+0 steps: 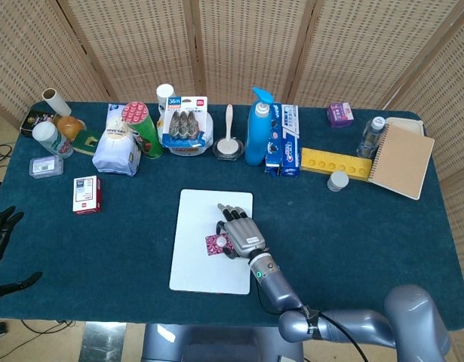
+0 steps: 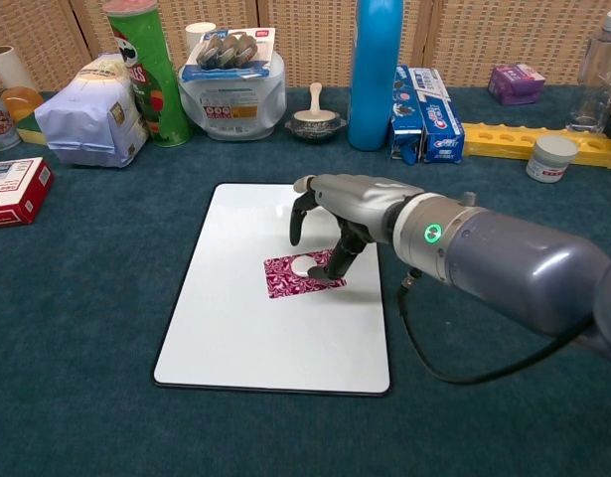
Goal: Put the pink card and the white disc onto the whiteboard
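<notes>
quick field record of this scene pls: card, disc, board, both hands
pink card: lying flat on the whiteboard
white disc: on top of the card
right hand: over the card's right end, fingers pointing down; contact with the card cannot be told
left hand: at the table's left edge, away from the board, holding nothing
task state: both items appear to be on the board

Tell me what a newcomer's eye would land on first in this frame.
First, the right hand arched over the whiteboard in the middle of the table, its fingers coming down on the pink card, which lies on the board with the white disc on top. Then the tall blue bottle in the back row.
</notes>
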{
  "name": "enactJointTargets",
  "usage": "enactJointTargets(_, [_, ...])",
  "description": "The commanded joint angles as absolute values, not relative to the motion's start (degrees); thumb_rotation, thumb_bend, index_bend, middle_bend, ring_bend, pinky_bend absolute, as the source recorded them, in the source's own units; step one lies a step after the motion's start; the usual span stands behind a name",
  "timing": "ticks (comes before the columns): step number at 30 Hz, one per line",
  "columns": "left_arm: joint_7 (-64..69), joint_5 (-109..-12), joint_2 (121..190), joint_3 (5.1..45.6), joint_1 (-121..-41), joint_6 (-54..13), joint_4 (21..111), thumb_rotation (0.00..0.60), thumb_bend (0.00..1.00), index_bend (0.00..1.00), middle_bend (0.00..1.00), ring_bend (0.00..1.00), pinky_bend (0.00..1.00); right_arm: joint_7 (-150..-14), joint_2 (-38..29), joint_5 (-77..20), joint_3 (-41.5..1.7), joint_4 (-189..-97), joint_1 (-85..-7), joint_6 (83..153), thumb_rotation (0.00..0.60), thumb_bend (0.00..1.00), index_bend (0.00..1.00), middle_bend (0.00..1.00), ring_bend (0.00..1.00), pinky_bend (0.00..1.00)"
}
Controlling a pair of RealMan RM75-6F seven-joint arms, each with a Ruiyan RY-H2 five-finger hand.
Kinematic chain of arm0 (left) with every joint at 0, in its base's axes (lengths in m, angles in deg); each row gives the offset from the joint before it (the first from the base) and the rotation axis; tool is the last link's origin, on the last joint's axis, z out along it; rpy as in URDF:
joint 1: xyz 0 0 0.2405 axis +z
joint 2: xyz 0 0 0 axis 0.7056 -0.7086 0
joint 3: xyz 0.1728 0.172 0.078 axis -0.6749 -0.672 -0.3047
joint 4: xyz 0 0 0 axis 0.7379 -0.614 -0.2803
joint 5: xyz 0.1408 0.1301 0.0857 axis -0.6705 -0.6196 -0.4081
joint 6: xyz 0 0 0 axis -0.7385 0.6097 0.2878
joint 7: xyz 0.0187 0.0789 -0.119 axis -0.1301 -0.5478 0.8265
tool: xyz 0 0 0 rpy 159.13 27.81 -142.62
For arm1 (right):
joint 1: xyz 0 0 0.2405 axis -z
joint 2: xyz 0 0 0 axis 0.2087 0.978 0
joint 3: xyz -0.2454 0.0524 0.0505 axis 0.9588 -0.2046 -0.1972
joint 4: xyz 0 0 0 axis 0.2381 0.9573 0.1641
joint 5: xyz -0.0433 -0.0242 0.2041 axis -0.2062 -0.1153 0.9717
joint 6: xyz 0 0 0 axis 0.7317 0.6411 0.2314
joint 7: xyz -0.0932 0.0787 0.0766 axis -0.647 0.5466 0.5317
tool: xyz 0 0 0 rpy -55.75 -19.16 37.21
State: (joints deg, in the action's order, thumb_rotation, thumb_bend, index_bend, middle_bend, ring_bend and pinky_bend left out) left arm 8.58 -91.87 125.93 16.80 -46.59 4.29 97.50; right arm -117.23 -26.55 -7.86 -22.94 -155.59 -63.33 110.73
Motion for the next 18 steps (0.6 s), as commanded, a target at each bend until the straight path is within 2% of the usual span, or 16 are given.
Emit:
enactJointTargets(1, [8.54, -91.83, 125.92, 16.83, -46.62, 4.29, 97.58, 0.600, 0.05, 0.00, 0.00, 0.00, 0.00, -116.81, -26.16, -8.23, -22.86, -156.05, -63.21, 110.65, 0.600, 0.38, 0.29, 0.00, 0.00, 0.00])
enactJointTargets(9, [9.02, -91.90, 125.84, 16.80, -46.53, 4.53, 97.38, 0.600, 0.05, 0.00, 0.00, 0.00, 0.00, -115.93, -22.02, -10.78, -22.17, -160.45, -61.78, 112.35, 0.600, 0.38, 0.26, 0.00, 0.00, 0.00])
enactJointTargets(13, [8.88, -92.40, 125.89, 16.59, -46.47, 4.64, 97.22, 0.600, 0.05, 0.00, 0.00, 0.00, 0.00, -112.93, -13.82, -16.99, -19.93, -166.18, -58.43, 113.78, 0.600, 0.38, 0.26, 0.00, 0.00, 0.00])
enactJointTargets(15, [8.63, -92.67, 125.96, 16.49, -46.41, 4.78, 97.29, 0.600, 0.05, 0.00, 0.00, 0.00, 0.00, -110.96, -10.68, -21.32, -18.49, -167.15, -56.37, 115.61, 0.600, 0.35, 0.25, 0.00, 0.00, 0.00])
enactJointTargets(18, [8.33, -93.08, 126.05, 16.35, -46.24, 5.12, 97.41, 0.600, 0.05, 0.00, 0.00, 0.00, 0.00, -108.10, -7.49, -26.82, -16.54, -167.62, -53.85, 117.90, 0.600, 0.23, 0.24, 0.00, 0.00, 0.00])
